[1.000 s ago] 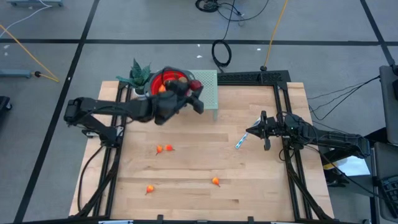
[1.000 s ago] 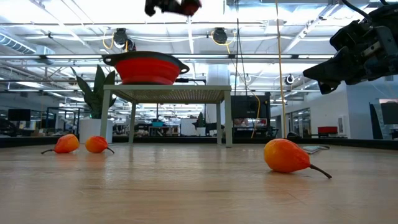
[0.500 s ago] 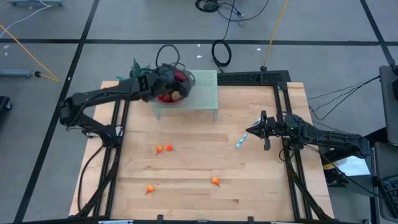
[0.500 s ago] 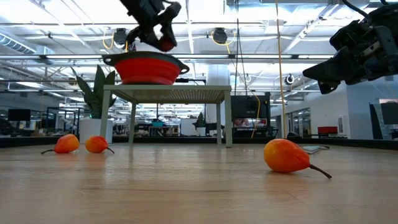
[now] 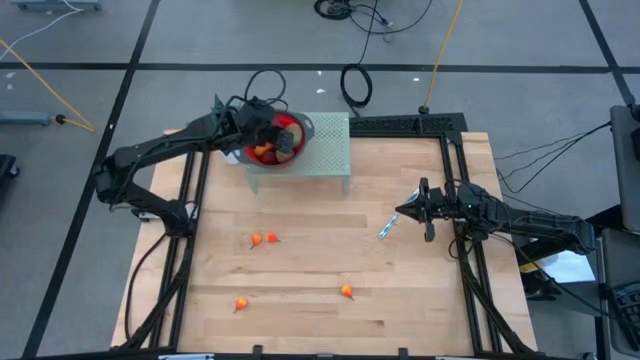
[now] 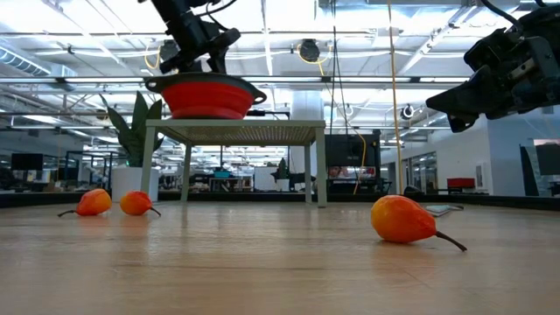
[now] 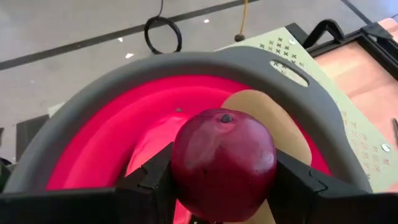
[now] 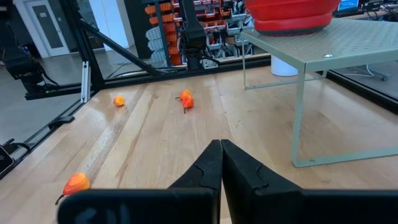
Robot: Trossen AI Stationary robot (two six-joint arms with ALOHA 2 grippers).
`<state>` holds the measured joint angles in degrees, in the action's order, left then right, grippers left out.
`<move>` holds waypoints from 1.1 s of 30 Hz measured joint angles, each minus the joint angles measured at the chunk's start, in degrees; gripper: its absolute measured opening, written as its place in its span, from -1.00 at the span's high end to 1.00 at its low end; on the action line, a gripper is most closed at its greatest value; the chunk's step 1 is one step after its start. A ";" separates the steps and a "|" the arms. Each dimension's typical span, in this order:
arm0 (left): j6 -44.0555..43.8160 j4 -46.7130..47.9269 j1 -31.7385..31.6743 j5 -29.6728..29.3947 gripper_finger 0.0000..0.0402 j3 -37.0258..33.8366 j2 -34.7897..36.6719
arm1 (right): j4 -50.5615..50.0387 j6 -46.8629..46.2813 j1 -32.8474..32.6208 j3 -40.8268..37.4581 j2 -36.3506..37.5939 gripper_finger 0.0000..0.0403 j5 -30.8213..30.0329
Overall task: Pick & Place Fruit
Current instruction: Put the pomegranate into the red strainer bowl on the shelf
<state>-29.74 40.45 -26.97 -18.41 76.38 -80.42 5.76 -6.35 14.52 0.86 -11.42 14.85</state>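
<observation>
My left gripper [image 7: 222, 177] hangs over the round red bowl with grey rim [image 7: 186, 62], shut on a dark red round fruit [image 7: 224, 155]. In the high view this gripper [image 5: 264, 134] covers part of the bowl [image 5: 293, 128]; the low view shows it [image 6: 194, 42] just above the bowl [image 6: 208, 94]. A tan oval fruit [image 7: 273, 121] lies inside the bowl. Several small orange fruits rest on the table [image 5: 256, 240] [image 5: 241, 303] [image 5: 346, 292]. My right gripper [image 5: 399, 212] waits shut near the table's right side, beside the blue-and-white stick [image 5: 386, 228]. My left gripper pinches the dark red fruit between its two fingers, one finger [image 7: 152, 180] on each side [image 7: 292, 177] of its widest part. The fingers slant down from the table's left. The fruit is lifted clear, over the bowl's red inside [image 7: 124, 137].
The bowl stands on a pale green perforated stand [image 5: 330, 145] at the table's far edge, with a potted plant [image 5: 222, 118] to its left. A black frame [image 5: 448, 170] runs along the table's sides. Bare wood lies between the scattered fruits.
My left gripper has carried the dark red fruit from high above the stand toward the table's far-left, and has come down over the bowl, tipping downward. It has stayed shut on the fruit. My right arm has kept still.
</observation>
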 joint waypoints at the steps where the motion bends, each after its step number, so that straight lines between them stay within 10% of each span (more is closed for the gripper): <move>1: -0.02 0.23 -0.12 0.85 0.07 0.00 0.00 | 0.00 0.00 0.00 0.02 0.00 1.00 0.00; 23: 0.05 5.44 -0.17 3.55 0.06 0.00 0.00 | 0.00 0.00 0.00 0.01 0.00 1.00 0.00; 33: 1.78 5.23 -0.17 3.36 -0.24 0.00 0.00 | 0.00 0.00 0.00 0.01 0.00 1.00 0.00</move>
<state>-27.95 45.68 -27.14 -15.05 76.38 -80.42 5.76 -6.35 14.52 0.87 -11.42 14.85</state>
